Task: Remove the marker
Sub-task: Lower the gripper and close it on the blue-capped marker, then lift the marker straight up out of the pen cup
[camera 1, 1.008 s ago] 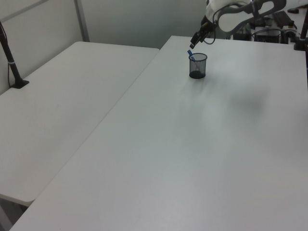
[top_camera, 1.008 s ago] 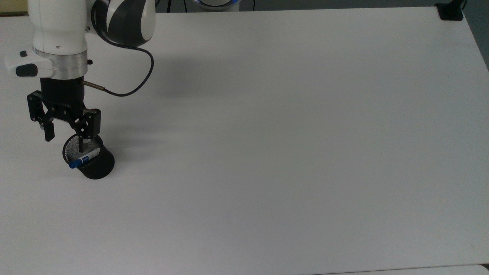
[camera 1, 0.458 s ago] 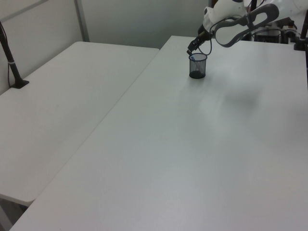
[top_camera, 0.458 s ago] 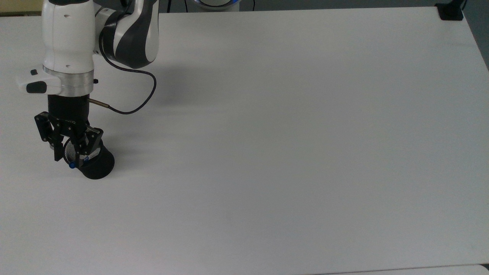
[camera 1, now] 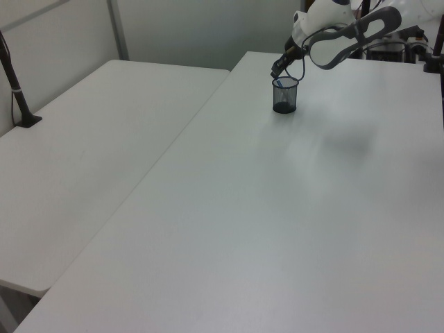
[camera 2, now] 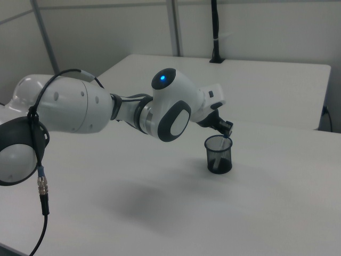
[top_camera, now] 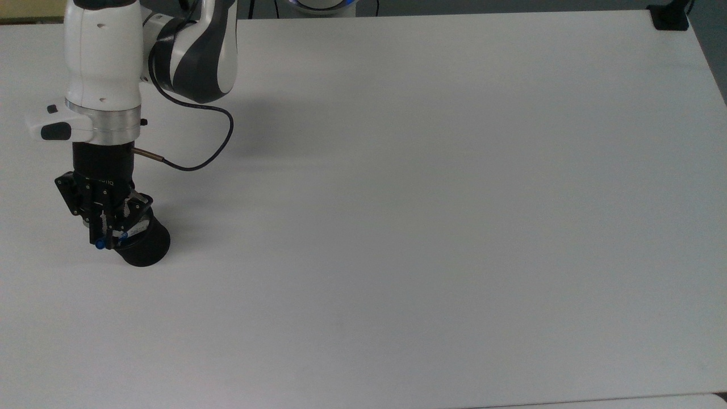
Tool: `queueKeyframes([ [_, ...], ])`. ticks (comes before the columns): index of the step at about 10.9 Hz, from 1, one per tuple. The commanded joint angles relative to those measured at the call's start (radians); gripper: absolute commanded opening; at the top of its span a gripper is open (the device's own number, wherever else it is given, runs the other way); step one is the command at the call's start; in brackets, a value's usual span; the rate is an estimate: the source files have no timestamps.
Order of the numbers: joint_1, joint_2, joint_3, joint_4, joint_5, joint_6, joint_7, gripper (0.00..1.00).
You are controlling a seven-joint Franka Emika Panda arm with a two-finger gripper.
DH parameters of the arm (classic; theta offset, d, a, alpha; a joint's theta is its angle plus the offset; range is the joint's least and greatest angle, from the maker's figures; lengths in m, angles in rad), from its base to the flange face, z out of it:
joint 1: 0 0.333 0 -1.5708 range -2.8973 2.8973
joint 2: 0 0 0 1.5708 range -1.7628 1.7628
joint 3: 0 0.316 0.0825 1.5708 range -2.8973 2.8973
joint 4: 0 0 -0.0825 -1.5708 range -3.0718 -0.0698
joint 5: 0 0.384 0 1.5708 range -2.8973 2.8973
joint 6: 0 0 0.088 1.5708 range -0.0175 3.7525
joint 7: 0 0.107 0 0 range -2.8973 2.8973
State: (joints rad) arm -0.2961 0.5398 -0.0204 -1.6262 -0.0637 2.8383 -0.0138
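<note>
The marker leans inside the black mesh cup, blue cap at the rim, pinched by the pincer. The right view shows its white barrel through the mesh, inside the cup.

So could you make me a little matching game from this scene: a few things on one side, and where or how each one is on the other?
Things:
1. marker
2. mesh cup
3. gripper
4. black cable

States:
A. stands upright on the white table
B. loops out from the arm's wrist
C. leans inside the cup, blue end poking over the rim
D. sits down at the cup's rim, closed on the pen's top

Pairs: 1-C, 2-A, 3-D, 4-B
</note>
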Motion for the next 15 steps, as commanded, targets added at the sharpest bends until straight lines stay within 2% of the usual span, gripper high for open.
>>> queueKeyframes([
  [1, 0.011, 0.0, -0.009, -0.003, -0.005, 0.018, 0.018, 0.11],
  [3, 0.011, -0.004, -0.009, -0.001, -0.005, 0.018, 0.017, 0.05],
  [10, 0.012, -0.155, -0.003, -0.003, -0.007, -0.013, 0.0, 0.04],
  [12, 0.017, -0.207, 0.013, -0.001, -0.007, -0.162, -0.02, 0.04],
  [15, 0.044, -0.222, 0.082, -0.003, -0.007, -0.336, -0.041, 0.05],
])
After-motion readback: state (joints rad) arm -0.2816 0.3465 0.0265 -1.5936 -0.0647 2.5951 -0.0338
